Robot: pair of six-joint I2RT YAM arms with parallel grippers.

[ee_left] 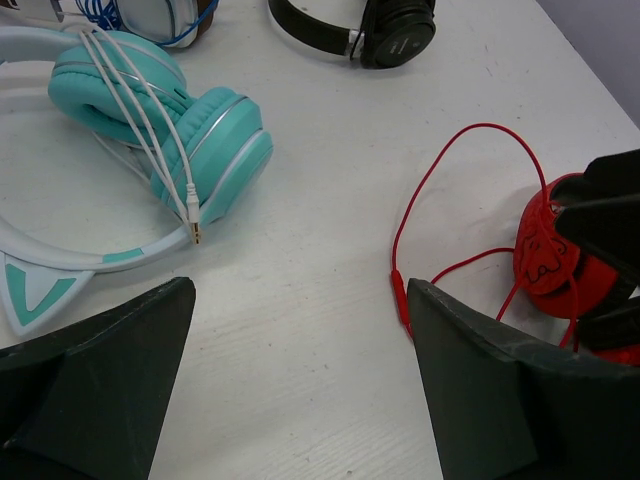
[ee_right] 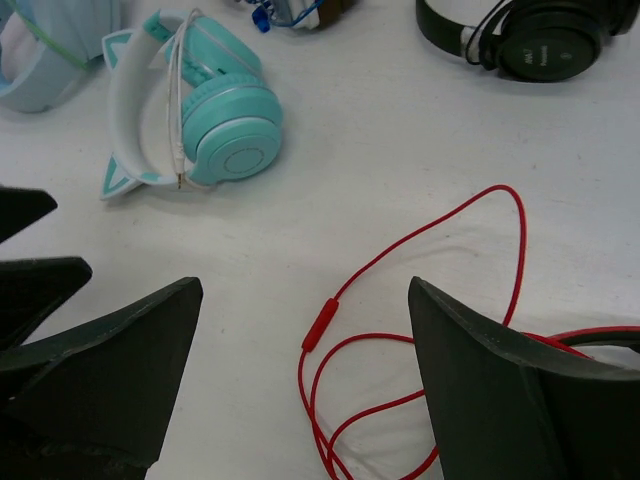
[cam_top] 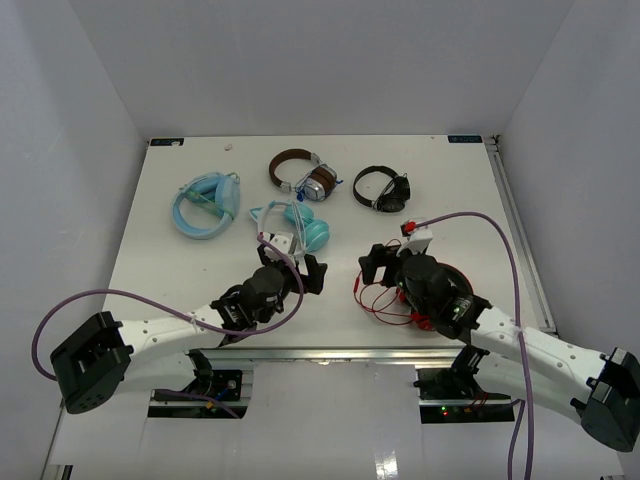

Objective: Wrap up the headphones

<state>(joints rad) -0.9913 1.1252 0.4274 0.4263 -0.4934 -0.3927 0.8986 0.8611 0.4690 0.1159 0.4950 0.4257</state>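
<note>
The red headphones lie on the table at the near right, mostly hidden under my right arm in the top view. One red ear cup point(ee_left: 545, 250) shows in the left wrist view. The thin red cable point(cam_top: 372, 298) lies loose in loops to their left and also shows in the right wrist view point(ee_right: 440, 225), with its inline remote point(ee_right: 320, 322) seen between my right fingers. My right gripper point(ee_right: 305, 300) is open and empty, well above the table near the cable loops. My left gripper point(ee_left: 300, 330) is open and empty over bare table, left of the cable point(ee_left: 440, 170).
Teal cat-ear headphones point(cam_top: 300, 225) lie just beyond my left gripper point(cam_top: 300, 262). Light blue headphones point(cam_top: 205, 205) lie at the far left. Brown-banded silver headphones point(cam_top: 305, 175) and small black headphones point(cam_top: 385, 188) lie at the back. White walls enclose the table.
</note>
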